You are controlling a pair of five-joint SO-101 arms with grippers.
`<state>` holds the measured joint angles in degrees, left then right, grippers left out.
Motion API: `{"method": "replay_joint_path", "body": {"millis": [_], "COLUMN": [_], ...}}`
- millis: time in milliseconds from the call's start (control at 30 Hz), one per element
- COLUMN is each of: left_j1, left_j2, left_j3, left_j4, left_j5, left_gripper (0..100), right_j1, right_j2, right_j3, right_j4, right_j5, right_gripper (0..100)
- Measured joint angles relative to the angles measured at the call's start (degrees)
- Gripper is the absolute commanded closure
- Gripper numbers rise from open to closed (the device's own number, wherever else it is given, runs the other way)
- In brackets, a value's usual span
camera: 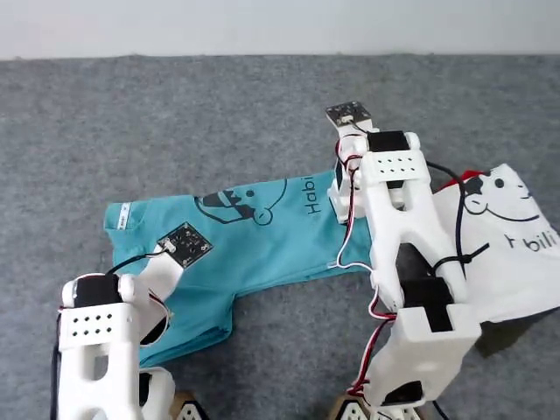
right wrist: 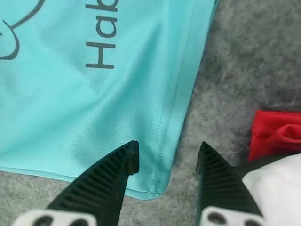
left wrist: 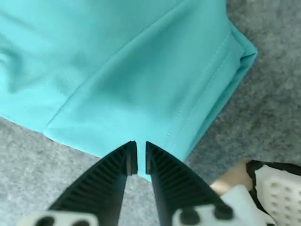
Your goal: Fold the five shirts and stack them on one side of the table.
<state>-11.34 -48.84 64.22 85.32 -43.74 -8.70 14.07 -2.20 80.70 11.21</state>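
While the teal shirt (camera: 262,245) lay folded in half lengthwise mid-table, its fold seemed only partly done: left gripper (left wrist: 141,157) narrowed to a slit at a sleeve hem, right gripper (right wrist: 167,155) wide over the bottom corner, needing to close.

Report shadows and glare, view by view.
High view: even light, no glare, shadow under the left arm on the teal shirt. Left wrist view: dim patch on it near the left tool. Right wrist view: faint shadow by the right tool.

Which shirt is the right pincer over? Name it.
The teal shirt: the open right pincer straddles its corner; the white shirt and red cloth lie aside.
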Motion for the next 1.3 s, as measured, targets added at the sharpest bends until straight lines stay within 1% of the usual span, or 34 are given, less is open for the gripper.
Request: {"method": "replay_joint_path", "body": {"millis": [67,200,300,567,1033,1200,1300], "left_j1": [0.00,0.00,0.00,0.00,0.00,0.00,0.00], "left_j2": [0.00,0.00,0.00,0.00,0.00,0.00,0.00], "left_j3": [-0.53,-4.04,-4.04,4.48,5.63,-0.53,-7.30], "left_j4": [1.41,8.09,8.44,-0.70,-1.49,-1.49,-1.49], "left_j5": [0.00,-0.18,-0.35,-1.67,-1.67,-1.32,3.25], "left_gripper": [96,96,96,96,96,96,96], "right_j1": [-0.09,-0.09,-0.09,-0.09,-0.09,-0.53,-3.87], "right_j2": [0.00,0.00,0.00,0.00,0.00,0.00,-0.70], "right_j3": [0.00,0.00,0.00,0.00,0.00,0.00,0.00], "right_j4": [0.00,0.00,0.00,0.00,0.00,0.35,2.29], "right_j5": [0.00,0.00,0.00,0.00,0.00,0.00,1.58], "right_gripper": [79.0,79.0,79.0,79.0,79.0,79.0,79.0]}}
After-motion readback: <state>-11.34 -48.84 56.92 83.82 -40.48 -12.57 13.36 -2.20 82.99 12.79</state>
